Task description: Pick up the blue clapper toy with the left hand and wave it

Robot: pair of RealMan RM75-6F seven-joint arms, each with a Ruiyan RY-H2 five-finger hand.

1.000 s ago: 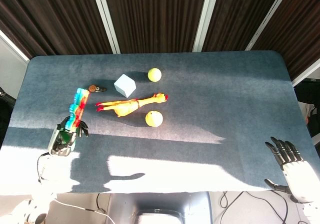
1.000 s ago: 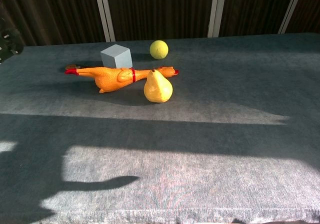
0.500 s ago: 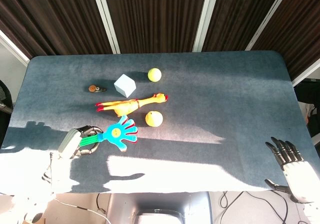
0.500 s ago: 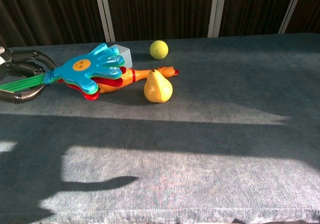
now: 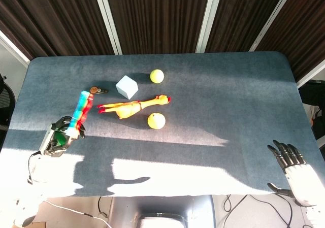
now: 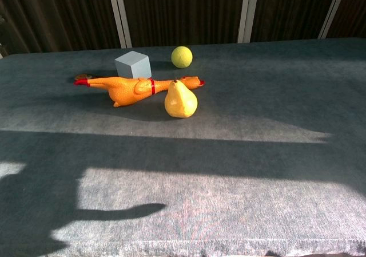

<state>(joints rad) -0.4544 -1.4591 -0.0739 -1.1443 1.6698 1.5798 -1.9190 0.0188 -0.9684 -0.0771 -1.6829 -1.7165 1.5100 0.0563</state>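
The blue clapper toy (image 5: 81, 110), blue with red and yellow layers and a green handle, shows edge-on in the head view at the table's left side. My left hand (image 5: 58, 139) grips its green handle and holds it raised, blades pointing away and up. My right hand (image 5: 294, 167) hangs at the front right corner of the table, fingers spread and holding nothing. The chest view shows neither hand nor the clapper.
A rubber chicken (image 5: 133, 106) (image 6: 137, 88) lies mid-table with a yellow pear (image 5: 156, 120) (image 6: 180, 101) in front of it. Behind them are a grey-blue cube (image 5: 127, 87) (image 6: 132, 64), a yellow ball (image 5: 157, 75) (image 6: 182, 56) and a small brown object (image 5: 95, 90).
Half a second ago the clapper lay swung flat to the right, near the chicken; now my left hand has swung it back left and up, edge-on, out of the chest view. Right hand still.
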